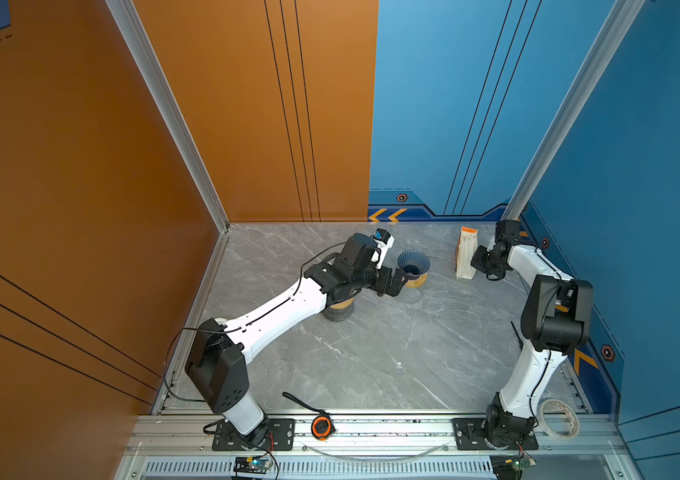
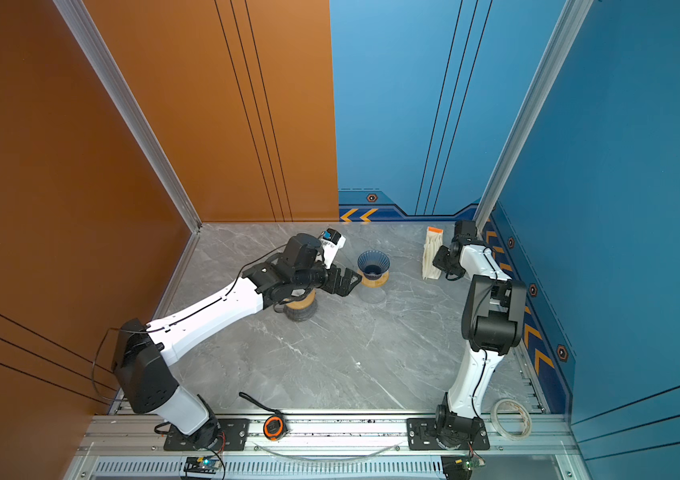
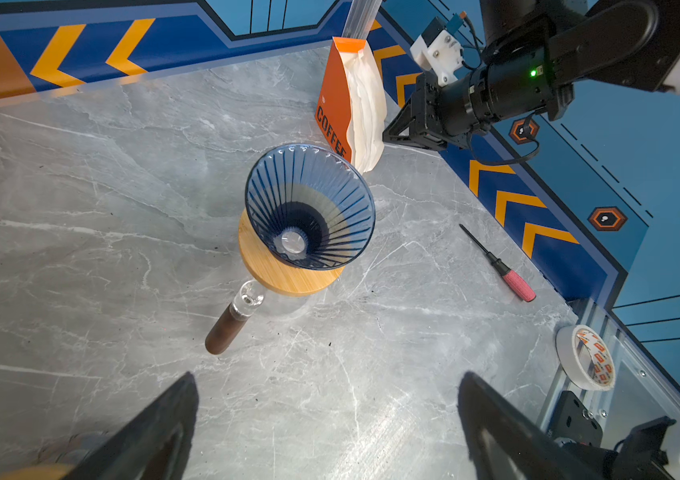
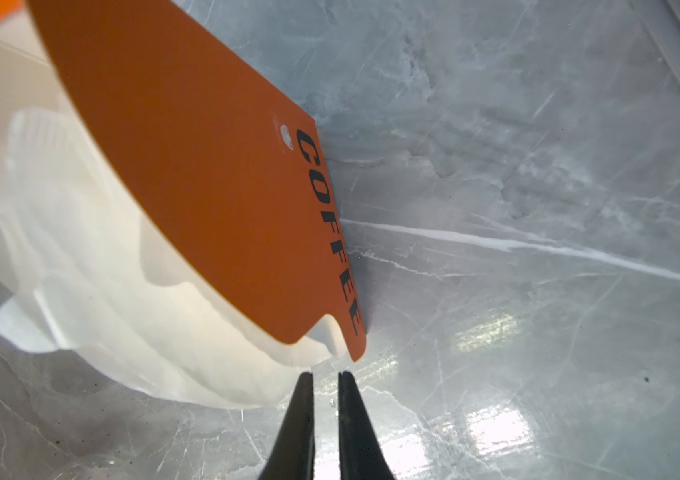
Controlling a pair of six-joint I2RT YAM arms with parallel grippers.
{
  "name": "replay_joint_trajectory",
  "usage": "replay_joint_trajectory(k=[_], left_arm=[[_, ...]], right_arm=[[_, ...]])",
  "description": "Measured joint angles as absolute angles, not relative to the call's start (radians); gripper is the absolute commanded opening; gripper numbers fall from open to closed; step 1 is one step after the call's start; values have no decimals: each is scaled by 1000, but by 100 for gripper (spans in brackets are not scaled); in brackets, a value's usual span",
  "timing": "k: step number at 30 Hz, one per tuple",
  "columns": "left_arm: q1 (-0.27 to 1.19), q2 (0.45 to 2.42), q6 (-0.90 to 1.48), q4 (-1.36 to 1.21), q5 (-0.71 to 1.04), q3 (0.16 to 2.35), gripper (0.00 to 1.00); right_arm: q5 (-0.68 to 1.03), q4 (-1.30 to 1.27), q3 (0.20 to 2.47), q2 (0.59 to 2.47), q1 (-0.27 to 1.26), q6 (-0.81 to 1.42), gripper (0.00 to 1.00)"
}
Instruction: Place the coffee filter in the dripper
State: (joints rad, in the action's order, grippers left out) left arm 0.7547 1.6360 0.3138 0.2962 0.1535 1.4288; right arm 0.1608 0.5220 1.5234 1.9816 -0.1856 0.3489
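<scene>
Right gripper [image 4: 325,375] nearly pinched at the edge of the coffee filters [image 4: 101,291] in their orange holder [image 4: 188,166], can't tell if paper's caught. Sheets cling, so it might snag several or tip the holder. Dripper [image 3: 309,187] empty.

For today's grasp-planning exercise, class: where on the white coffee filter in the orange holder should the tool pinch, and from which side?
Pinch the coffee filter by its thin curved rim, where it fans out past the orange holder. Come from that open side, where the right tool sits, jaws either side of the paper; the holder's panel covers the rest.
</scene>
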Motion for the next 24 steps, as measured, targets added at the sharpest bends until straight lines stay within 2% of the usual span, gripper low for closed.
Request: replay_joint_trajectory(k=[18, 24], left_arm=[[753, 1651, 310, 308, 161, 1457, 98], [753, 1651, 310, 311, 161, 1457, 98]], right_arm=[[165, 513, 1523, 1985, -184, 360, 4], [179, 513, 1523, 1985, -181, 364, 6]])
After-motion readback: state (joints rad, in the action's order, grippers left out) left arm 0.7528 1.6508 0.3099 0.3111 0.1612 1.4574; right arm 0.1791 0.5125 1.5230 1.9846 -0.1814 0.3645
